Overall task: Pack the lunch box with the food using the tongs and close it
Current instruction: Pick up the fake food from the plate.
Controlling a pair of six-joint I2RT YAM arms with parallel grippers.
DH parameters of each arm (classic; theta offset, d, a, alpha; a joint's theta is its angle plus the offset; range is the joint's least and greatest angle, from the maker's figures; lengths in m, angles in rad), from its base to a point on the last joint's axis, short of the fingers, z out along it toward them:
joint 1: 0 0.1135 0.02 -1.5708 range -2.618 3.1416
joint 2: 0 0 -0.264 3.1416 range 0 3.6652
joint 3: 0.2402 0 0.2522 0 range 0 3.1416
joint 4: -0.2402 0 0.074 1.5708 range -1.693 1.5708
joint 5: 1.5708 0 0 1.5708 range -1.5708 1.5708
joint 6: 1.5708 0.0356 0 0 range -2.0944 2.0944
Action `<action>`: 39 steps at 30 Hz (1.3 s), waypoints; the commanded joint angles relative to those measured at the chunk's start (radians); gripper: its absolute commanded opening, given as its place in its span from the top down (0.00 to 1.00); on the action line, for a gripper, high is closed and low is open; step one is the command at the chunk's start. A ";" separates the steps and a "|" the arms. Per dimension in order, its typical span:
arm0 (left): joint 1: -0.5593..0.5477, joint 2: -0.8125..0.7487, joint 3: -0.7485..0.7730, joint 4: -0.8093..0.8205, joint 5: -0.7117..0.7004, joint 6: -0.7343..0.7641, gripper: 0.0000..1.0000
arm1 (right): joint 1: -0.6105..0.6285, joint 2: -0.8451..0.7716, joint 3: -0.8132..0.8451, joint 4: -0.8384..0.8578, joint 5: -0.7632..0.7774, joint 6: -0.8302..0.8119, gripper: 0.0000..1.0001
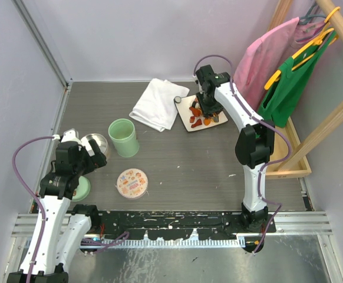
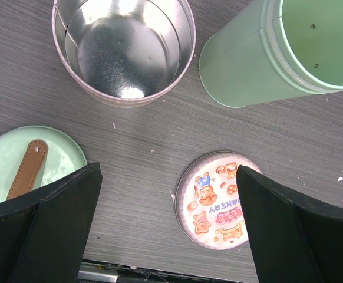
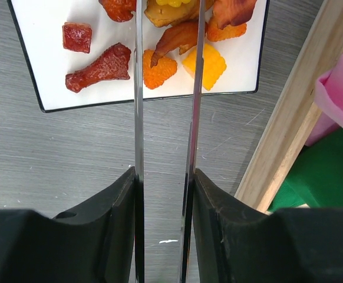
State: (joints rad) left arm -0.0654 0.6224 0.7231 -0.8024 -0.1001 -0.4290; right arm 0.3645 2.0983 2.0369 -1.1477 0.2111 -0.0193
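Tongs (image 3: 139,118) sit clamped between the right jaws, tips over the food (image 3: 160,69).

Reaching far with right arm (image 1: 237,109), left arm (image 1: 49,203) bent near.
Spreading left fingers (image 2: 48,236) wide; pinching right fingers (image 3: 109,230) close.

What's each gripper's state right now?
Left gripper: open, empty.
Right gripper: closed on the tongs, which reach over the food.
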 commanded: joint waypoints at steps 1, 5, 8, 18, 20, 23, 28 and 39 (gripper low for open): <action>-0.004 -0.001 0.007 0.043 0.006 0.007 0.02 | 0.000 -0.076 0.047 -0.011 -0.002 0.025 0.64; -0.004 -0.001 0.007 0.043 0.007 0.007 0.02 | 0.000 -0.098 0.040 -0.017 -0.003 0.030 0.64; -0.003 -0.001 0.008 0.045 0.008 0.007 0.02 | 0.001 -0.108 0.032 -0.025 -0.001 0.036 0.65; -0.004 0.001 0.008 0.044 0.008 0.007 0.02 | 0.000 -0.154 -0.020 -0.023 -0.012 0.062 0.65; -0.004 0.000 0.007 0.045 0.010 0.007 0.02 | 0.000 -0.174 -0.044 -0.016 -0.019 0.068 0.65; -0.004 0.002 0.007 0.044 0.013 0.007 0.02 | 0.000 -0.211 -0.082 0.003 -0.069 0.073 0.64; -0.004 0.007 0.006 0.046 0.018 0.006 0.02 | 0.000 -0.214 -0.117 0.001 -0.107 0.073 0.62; -0.004 0.008 0.008 0.045 0.019 0.007 0.02 | -0.001 -0.187 -0.149 0.021 -0.145 0.076 0.54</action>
State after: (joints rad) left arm -0.0654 0.6312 0.7227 -0.8021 -0.0895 -0.4290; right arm 0.3622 1.9438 1.8854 -1.1679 0.1020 0.0544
